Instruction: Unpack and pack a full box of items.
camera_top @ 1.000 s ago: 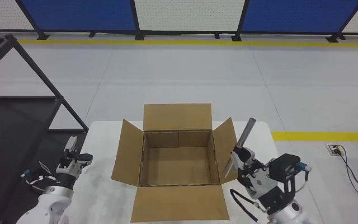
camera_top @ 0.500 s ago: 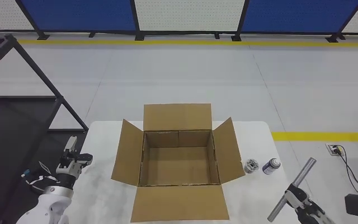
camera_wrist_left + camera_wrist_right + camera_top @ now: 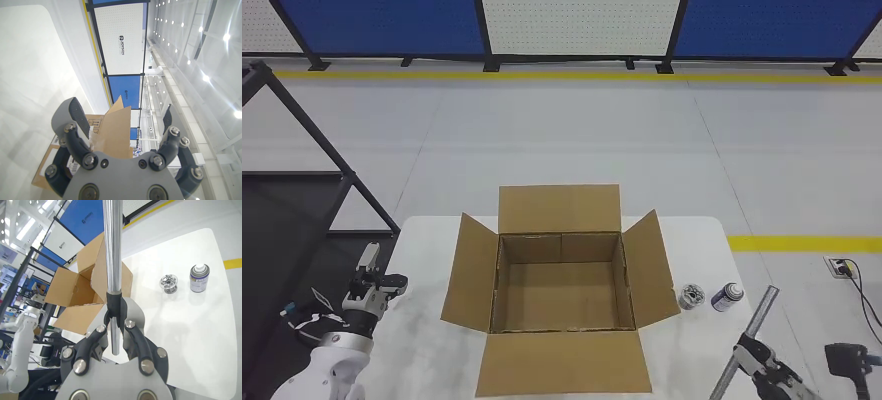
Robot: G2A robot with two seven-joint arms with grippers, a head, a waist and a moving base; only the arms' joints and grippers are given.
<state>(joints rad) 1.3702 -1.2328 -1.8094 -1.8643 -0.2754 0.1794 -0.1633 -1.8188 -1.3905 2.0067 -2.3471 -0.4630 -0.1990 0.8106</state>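
Right gripper (image 3: 113,311) clamps the rod (image 3: 112,247) near its middle, over the right of the desk (image 3: 198,323). Smooth steel: I judge it stiff, slick; the mid-length hold should steady it. Beyond sit spool (image 3: 168,283), can (image 3: 199,278), then the open box (image 3: 62,285). My left gripper (image 3: 122,109) gapes, empty.
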